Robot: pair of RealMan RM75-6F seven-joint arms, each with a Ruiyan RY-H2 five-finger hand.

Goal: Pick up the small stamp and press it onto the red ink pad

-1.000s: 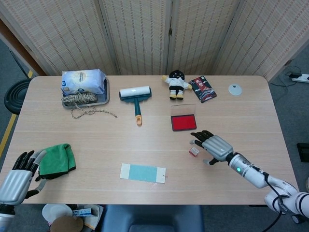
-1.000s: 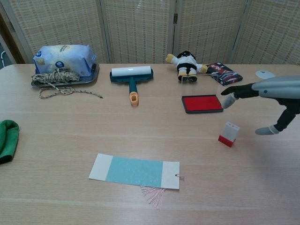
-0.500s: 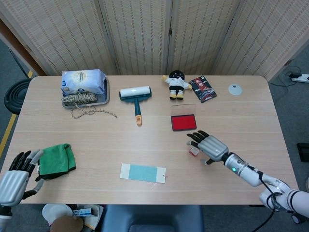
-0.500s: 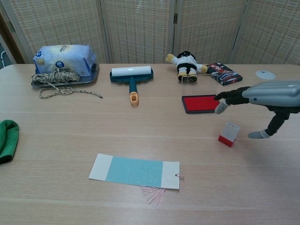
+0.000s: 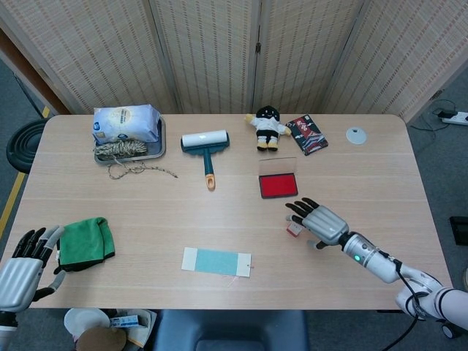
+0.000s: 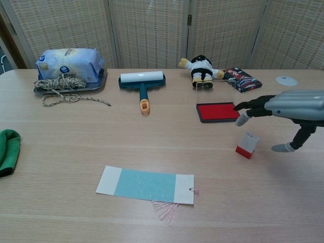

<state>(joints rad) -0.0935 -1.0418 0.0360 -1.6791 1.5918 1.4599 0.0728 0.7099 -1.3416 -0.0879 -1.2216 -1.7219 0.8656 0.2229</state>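
Note:
The small stamp [image 6: 247,145], white with a red base, stands on the table in front of the red ink pad [image 6: 218,112]. In the head view the stamp [image 5: 294,229] peeks out at the left edge of my right hand [image 5: 319,222]. That right hand [image 6: 291,108] hovers over the stamp with fingers spread, thumb hanging down to the stamp's right, touching nothing. The ink pad [image 5: 278,186] lies open behind it. My left hand [image 5: 22,270] rests open at the table's near left corner, beside a green cloth [image 5: 85,243].
A lint roller [image 5: 205,147], a plush doll [image 5: 268,126], a dark booklet [image 5: 307,134] and a white disc [image 5: 356,135] line the far side. A tray [image 5: 157,148] with a pack of wipes and twine sits far left. A blue-and-white paper strip [image 6: 146,185] lies near the front.
My right hand shifted left and nearer over the stamp, then eased slightly right and lower. The left hand stayed nearly still. The stamp has not moved.

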